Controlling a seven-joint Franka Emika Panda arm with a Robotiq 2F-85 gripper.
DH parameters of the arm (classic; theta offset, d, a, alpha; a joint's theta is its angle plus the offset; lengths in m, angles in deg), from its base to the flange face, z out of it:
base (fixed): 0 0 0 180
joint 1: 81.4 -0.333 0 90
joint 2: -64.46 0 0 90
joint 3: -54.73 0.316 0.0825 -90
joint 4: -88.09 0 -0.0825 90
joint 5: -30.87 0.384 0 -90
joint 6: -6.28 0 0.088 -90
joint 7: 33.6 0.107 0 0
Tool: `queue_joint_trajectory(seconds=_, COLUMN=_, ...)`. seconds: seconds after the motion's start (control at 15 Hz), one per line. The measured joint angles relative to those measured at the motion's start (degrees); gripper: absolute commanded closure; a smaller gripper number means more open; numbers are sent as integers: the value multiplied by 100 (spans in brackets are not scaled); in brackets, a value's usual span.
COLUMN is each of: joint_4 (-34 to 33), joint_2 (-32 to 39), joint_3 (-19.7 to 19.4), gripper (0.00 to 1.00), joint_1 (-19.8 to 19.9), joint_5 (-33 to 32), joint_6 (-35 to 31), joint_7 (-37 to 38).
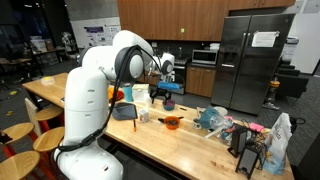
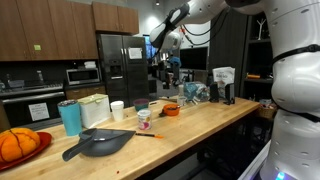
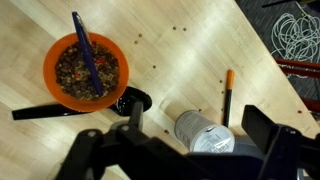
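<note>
1. The fingers [image 3: 265, 135] hang spread apart, empty, above the counter [image 3: 180, 60].
2. Below them stands a grey cup [image 3: 205, 135]. Beside it is an orange bowl [image 3: 85, 68] holding a blue pen [image 3: 88, 55].
3. An orange pen [image 3: 227, 95] lies nearer the counter's edge.

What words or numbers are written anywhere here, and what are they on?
No text can be read.
Sheet on the fridge: print too small.
Posters in the background: blurred.
White bag on the counter: label too small.
Orange bowl: no writing.
</note>
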Motion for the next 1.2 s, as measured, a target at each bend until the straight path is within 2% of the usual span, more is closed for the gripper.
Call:
queue_joint_trajectory(seconds=0.53, joint_4=17, joint_2=427, joint_3=-139, gripper=0, joint_1=39, joint_5=-66, joint_6=-89, joint_7=-73)
queue_joint_trajectory(seconds=1.2, joint_4=-256, joint_2=1162, joint_3=-222, gripper=0, joint_1=48, joint_5=-1036, joint_6=-109, joint_7=-265)
